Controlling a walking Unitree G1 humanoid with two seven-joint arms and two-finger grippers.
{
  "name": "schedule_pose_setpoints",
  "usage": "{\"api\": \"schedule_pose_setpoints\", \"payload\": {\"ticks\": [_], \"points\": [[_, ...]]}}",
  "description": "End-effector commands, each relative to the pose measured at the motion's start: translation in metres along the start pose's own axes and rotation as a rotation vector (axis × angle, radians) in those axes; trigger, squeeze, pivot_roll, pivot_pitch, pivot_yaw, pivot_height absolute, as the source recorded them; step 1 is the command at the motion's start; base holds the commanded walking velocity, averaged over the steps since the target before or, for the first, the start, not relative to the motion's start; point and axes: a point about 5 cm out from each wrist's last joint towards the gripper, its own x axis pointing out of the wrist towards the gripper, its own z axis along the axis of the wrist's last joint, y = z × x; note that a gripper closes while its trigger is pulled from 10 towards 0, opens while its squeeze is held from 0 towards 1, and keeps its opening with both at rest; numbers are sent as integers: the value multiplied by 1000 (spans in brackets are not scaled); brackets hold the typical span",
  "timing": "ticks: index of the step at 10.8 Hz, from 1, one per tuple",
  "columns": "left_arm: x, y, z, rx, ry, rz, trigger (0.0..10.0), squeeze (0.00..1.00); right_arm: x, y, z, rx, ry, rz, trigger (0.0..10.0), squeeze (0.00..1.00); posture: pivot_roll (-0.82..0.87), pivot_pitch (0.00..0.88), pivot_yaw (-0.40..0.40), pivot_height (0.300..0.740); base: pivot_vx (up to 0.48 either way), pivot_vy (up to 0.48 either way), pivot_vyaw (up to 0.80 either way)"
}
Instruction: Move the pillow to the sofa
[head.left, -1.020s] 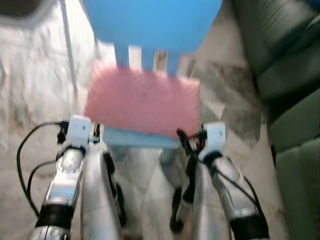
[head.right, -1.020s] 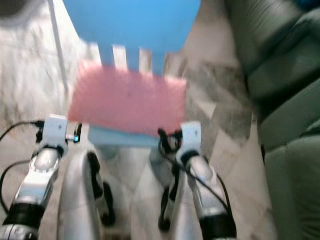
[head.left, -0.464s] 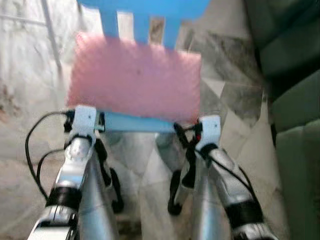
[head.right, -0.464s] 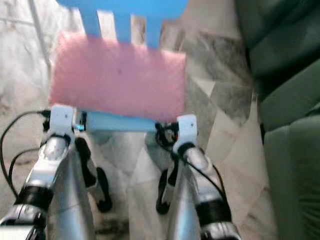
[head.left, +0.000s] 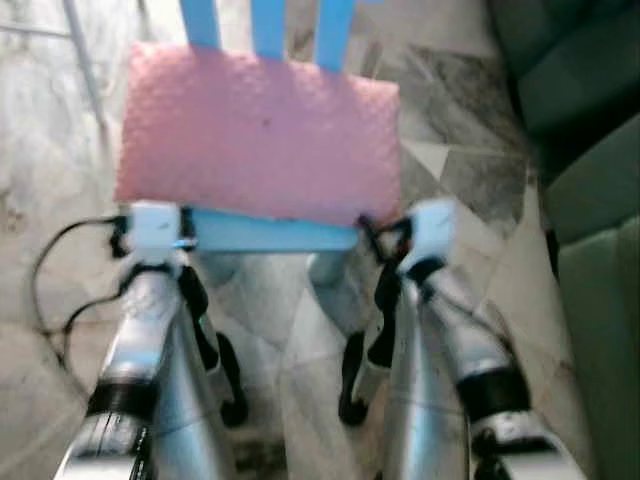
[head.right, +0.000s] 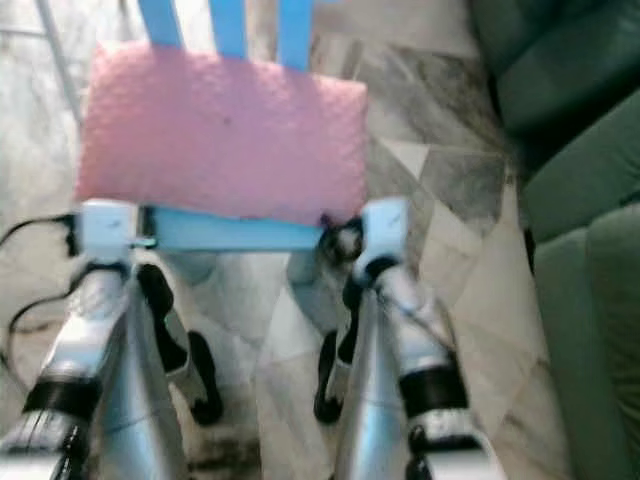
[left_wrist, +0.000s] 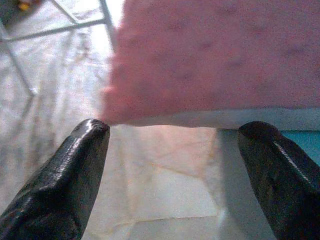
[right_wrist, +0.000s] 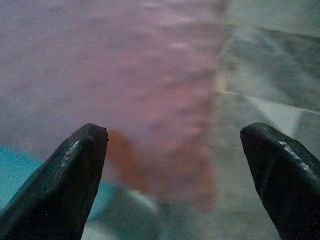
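One pink pillow (head.left: 258, 135) lies flat on the seat of one blue chair (head.left: 268, 232), covering nearly all of it; three blue back slats rise at the pillow's 12 o'clock edge. Its cover is bumpy and soft-looking (a rectangle with rounded corners), overhanging the seat slightly at the front corners. The dark green sofa (head.left: 590, 150) stands at 3 o'clock from the chair, apart from it across a marble floor (head.left: 470, 190). The left tool (left_wrist: 175, 150) hovers with fingers wide apart at the pillow's near-left corner; the right tool (right_wrist: 175, 150), fingers equally spread, faces the near-right corner. Neither touches the pillow.
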Motion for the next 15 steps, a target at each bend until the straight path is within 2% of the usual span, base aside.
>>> {"api": "schedule_pose_setpoints", "payload": {"ticks": [1, 2, 3, 4, 5, 6, 7, 9, 10, 11, 12, 13, 15], "points": [[-5, 6, -4, 5, 21, 29, 10000, 0, -8, -6, -12, 14, 38, -30, 10000, 0, 24, 449, -106, 450, 0, 0, 0], [-22, 27, 8, 17, -30, 103, 10000, 0, -13, -11, -10, 12, 26, -43, 10000, 0, 27, 452, -105, 450, 0, 0, 0], [-37, 35, 18, 18, -66, 120, 10000, 0, -17, -13, -13, 7, 27, -48, 10000, 0, 34, 454, -105, 450, 0, 0, 0], [-44, 35, 28, 9, -103, 114, 10000, 0, -19, -15, -15, 5, 33, -51, 10000, 0, 38, 455, -107, 450, 0, 0, 0], [-34, 22, 36, -4, -153, 51, 10000, 0, -16, -15, -15, 10, 32, -47, 10000, 0, 44, 454, -111, 450, 0, 0, 0], [-24, 11, 31, -52, -110, 14, 10000, 0, -10, -12, -15, 5, 45, -28, 10000, 0, 34, 453, -114, 450, 0, 0, 0], [-9, -5, 23, -21, -90, -46, 10000, 0, -1, -5, -9, 13, 33, -2, 10000, 0, 26, 451, -115, 450, 0, 0, 0], [8, -10, 13, 0, -28, -52, 10000, 0, 13, 6, 3, 59, -13, 48, 10000, 0, 12, 453, -118, 450, 0, 0, 0], [12, -12, 8, -11, -10, -48, 10000, 0, 17, 11, 3, 82, -3, 69, 10000, 0, 9, 451, -120, 450, 0, 0, 0], [16, -19, -1, -11, 18, -74, 10000, 0, 22, 21, -5, 129, 40, 109, 6235, 0, 4, 448, -123, 450, 0, 0, 0], [16, -29, -13, -7, 57, -122, 0, 0, 26, 34, -15, 194, 103, 153, 0, 0, 5, 447, -127, 450, 0, 0, 0], [14, -33, -27, -26, 130, -121, 0, 0, 27, 42, -24, 217, 158, 161, 0, 0, 6, 445, -129, 450, 0, 0, 0], [16, -37, -31, -50, 149, -126, 0, 0, 28, 47, -31, 278, 178, 144, 0, 0, 8, 440, -135, 450, 0, 0, 0]]}}
